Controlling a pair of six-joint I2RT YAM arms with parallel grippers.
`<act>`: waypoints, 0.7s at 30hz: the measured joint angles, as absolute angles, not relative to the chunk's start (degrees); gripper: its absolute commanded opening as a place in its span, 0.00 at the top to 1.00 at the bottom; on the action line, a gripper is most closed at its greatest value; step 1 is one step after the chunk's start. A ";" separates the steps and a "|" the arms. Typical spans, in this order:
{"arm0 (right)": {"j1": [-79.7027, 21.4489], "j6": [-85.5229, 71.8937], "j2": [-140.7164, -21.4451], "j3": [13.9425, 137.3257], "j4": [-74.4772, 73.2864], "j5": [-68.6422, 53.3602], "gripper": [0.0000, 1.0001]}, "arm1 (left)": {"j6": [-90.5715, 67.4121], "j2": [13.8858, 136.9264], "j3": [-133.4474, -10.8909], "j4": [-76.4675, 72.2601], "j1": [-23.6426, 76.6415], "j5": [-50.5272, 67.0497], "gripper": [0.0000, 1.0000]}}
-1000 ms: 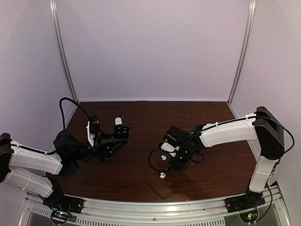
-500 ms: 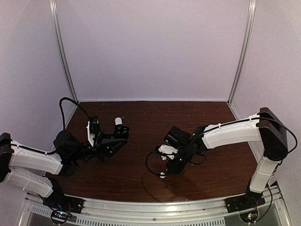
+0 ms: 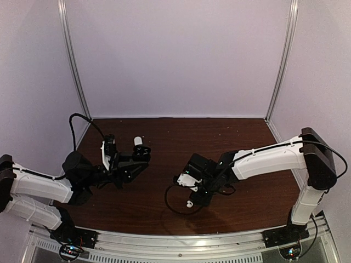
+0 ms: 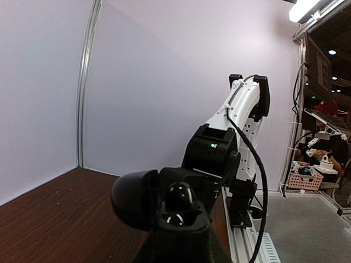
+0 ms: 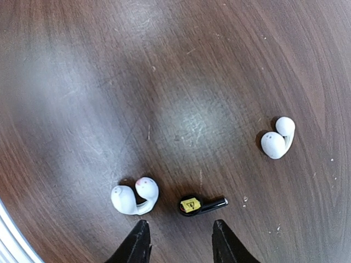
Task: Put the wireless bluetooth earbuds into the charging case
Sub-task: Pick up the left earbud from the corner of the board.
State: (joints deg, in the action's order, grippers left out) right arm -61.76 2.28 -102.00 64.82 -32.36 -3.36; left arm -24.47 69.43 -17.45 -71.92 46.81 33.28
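Note:
My left gripper (image 3: 137, 159) is shut on an open black charging case (image 4: 178, 219), held above the table. Its lid (image 4: 136, 197) is swung left, and one glossy black earbud (image 4: 179, 197) sits in a socket. My right gripper (image 5: 181, 244) is open and hangs low over the table. A loose black earbud (image 5: 201, 204) with a yellow sticker lies just ahead of its jaws. One white earbud (image 5: 134, 196) lies by the left fingertip (image 5: 138, 241). Another white earbud (image 5: 277, 141) lies further off to the right. In the top view one white earbud (image 3: 189, 204) shows beside the right gripper (image 3: 191, 190).
A small white object (image 3: 138, 141) sits by the left gripper's tip. The right arm's black cable (image 3: 171, 198) loops over the brown table (image 3: 230, 137) near the earbuds. White walls with metal posts (image 3: 74, 66) close in the back and sides.
My right gripper has moved left and towards the near edge, coming over the loose earbuds. The left arm and the case have not moved.

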 measured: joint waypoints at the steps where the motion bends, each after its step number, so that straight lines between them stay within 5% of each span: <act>1: -61.93 2.68 -102.15 64.97 -32.38 -2.61 0.61 | -24.47 69.43 -17.45 -71.92 46.81 33.28 0.98; 21: -63.42 4.97 -105.27 66.30 -32.36 0.93 0.67 | -24.29 69.41 -17.45 -71.92 46.81 33.32 0.98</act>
State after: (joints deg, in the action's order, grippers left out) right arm -63.42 4.97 -105.27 66.30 -32.36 0.93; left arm -24.29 69.41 -17.45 -71.92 46.81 33.32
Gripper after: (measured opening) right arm 0.329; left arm 0.218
